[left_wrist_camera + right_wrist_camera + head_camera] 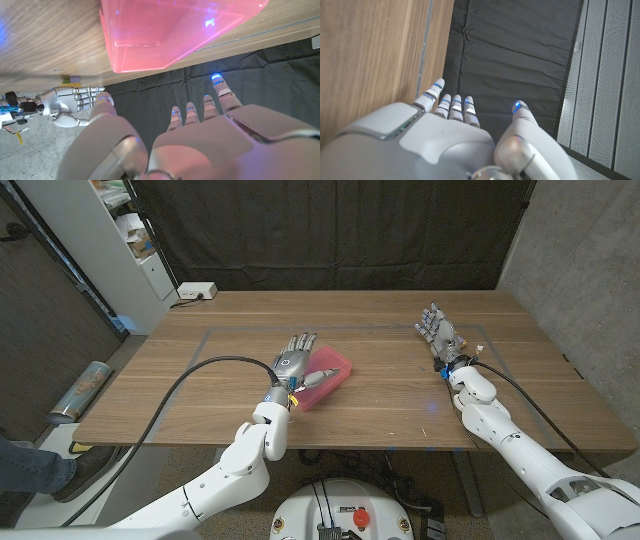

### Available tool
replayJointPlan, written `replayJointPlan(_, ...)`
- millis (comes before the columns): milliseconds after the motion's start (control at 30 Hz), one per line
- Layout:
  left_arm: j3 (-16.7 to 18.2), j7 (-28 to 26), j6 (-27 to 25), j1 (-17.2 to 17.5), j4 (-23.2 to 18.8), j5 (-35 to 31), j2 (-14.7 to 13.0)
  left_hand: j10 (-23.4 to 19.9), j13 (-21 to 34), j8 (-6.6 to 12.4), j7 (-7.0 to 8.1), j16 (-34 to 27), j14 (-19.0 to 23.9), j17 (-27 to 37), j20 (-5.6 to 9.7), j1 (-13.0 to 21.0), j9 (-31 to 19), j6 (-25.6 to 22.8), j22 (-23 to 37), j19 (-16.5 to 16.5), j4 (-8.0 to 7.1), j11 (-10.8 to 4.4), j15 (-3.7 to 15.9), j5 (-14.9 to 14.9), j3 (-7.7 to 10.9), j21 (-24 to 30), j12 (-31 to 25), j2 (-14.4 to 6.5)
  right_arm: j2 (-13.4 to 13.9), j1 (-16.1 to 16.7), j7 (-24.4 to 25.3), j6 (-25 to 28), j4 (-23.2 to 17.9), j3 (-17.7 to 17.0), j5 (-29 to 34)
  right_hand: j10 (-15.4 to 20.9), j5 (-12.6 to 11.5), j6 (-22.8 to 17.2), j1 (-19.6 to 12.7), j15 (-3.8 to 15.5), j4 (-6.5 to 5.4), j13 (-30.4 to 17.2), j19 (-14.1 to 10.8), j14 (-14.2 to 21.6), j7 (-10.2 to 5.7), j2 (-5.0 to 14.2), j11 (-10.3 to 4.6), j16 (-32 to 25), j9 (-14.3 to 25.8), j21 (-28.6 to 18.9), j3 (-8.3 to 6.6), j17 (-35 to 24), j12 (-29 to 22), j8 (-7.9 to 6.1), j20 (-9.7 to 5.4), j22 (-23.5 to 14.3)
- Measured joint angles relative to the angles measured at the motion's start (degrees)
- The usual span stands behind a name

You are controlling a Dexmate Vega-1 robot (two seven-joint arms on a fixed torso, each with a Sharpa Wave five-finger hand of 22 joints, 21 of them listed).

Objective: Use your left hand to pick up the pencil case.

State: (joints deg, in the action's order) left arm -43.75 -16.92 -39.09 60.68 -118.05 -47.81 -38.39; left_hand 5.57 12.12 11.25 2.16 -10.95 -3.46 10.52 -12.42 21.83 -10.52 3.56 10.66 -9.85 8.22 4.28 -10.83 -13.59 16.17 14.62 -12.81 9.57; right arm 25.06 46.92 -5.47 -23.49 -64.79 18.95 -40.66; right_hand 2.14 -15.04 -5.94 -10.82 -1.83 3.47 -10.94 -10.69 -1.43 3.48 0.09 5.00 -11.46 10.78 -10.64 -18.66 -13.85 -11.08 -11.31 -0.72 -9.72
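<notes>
— Where the wooden table fills most of the head view, what lies on it?

— Its top is brown with a long grain, and a thin pale line marks out a rectangle on it. The pink pencil case lies inside that rectangle, a little left of the middle, set at a slant. It is translucent; in the left wrist view it glows pink against the wood.

— And the left hand?

— It is just beside the case, on the case's left edge, fingers straight and spread, pointing toward the far side of the table. I cannot tell whether it touches the case. It holds nothing; in its own wrist view the fingers reach out apart with a dark curtain behind them.

— The right hand?

— Well apart from the case, over the right part of the table, fingers extended and apart, nothing in them. The right wrist view shows its fingers spread beside the table edge.

— What of the room?

— A black curtain hangs behind the table. A white shelf unit stands at the far left, a white box sits at the table's far left corner, and a grey wall runs along the right. A rolled object lies on the floor to the left, near a person's leg and shoe.
</notes>
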Motion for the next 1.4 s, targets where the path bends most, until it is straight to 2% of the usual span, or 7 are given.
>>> replayJointPlan(233, -0.6, 0.0, -0.1, -0.2, 0.3, 0.0, 0.3, 0.0, 0.0, 0.00, 0.31, 0.0, 0.3, 0.0, 0.01, 0.3, 0.0, -0.3, 0.0, 0.0, 0.00, 0.00, 0.31, -0.4, 0.00, 0.0, 0.0, -0.3, 0.2, 0.3, -0.3, -0.2, 0.0, -0.2, -0.3, 0.0, 0.0, 0.0, 0.0, 0.00, 0.00, 0.0, 0.0, 0.0, 0.00, 0.00, 0.00, 0.0, 0.0, 0.0, 0.00, 0.0, 0.0, 0.00, 0.00, 0.0)
replayJointPlan(767, -1.3, 0.0, 0.8, -1.3, 2.3, 1.4, 0.8, -0.3, 0.0, 0.00, -0.11, 0.0, 0.3, 0.0, -0.05, 0.5, 0.0, -0.7, 0.0, -0.3, -0.23, -0.30, 0.31, -0.4, -0.23, 0.0, 0.0, -0.5, 0.5, 1.1, 0.0, -0.2, -0.5, -0.4, -0.4, 0.0, 0.0, 0.0, 0.0, 0.00, 0.00, 0.0, 0.0, 0.0, 0.00, 0.00, 0.00, 0.0, 0.0, 0.0, 0.00, 0.0, 0.0, 0.00, 0.00, 0.0)
replayJointPlan(1400, -2.4, 0.5, 0.7, -2.7, 4.0, 2.8, 1.1, -0.3, 0.0, 0.00, -0.10, 0.0, 0.5, 0.0, -0.17, 0.7, 0.0, -0.7, 0.0, -0.8, -0.16, -0.30, 0.54, -0.4, -0.66, -0.2, 0.0, -0.7, -0.3, 0.5, 0.0, -0.3, 0.8, -0.2, -0.4, 0.0, 0.0, 0.0, 0.0, 0.00, -0.01, 0.0, 0.0, 0.0, 0.00, 0.00, 0.00, 0.0, -0.1, 0.0, -0.01, 0.3, 0.0, 0.00, 0.00, 0.0)
